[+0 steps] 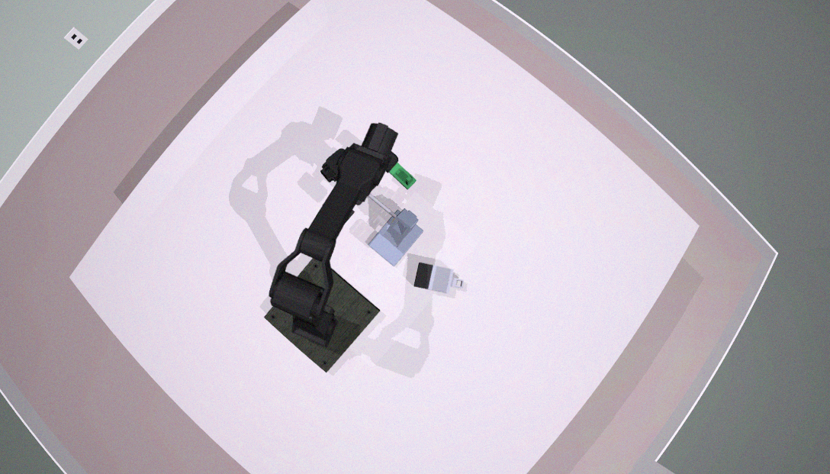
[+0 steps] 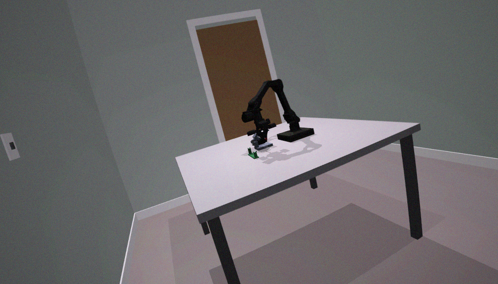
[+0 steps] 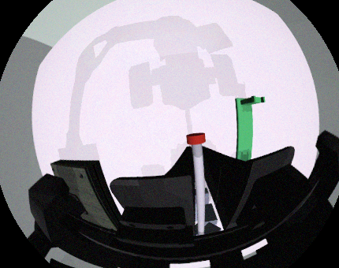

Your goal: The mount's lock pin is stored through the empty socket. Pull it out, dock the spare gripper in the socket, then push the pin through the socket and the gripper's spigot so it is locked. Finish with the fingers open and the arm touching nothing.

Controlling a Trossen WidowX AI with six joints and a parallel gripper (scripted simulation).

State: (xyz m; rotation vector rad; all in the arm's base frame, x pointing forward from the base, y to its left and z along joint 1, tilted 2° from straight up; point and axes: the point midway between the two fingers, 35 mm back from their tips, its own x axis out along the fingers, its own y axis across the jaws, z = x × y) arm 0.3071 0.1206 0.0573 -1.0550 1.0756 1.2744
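My gripper (image 2: 263, 139) (image 3: 193, 150) is shut on the lock pin (image 1: 382, 204) (image 3: 199, 189), a thin pale rod with a red head at one end. In the top view the arm hides my fingers, and the pin's shaft slants from under the arm to the upright socket (image 1: 406, 219) (image 2: 254, 142) of the blue-grey mount (image 1: 390, 250) (image 2: 269, 144). I cannot tell whether the pin's far end is inside the socket or just beside it. The spare gripper (image 1: 442, 279), pale with a black end, lies on the table right of the mount in the top view.
A green bracket (image 1: 401, 174) (image 2: 252, 154) (image 3: 244, 128) with upright ends stands on the table near the mount, partly under the arm in the top view. The arm's dark base plate (image 1: 355, 313) (image 2: 293, 136) (image 3: 76, 185) is close to the mount.
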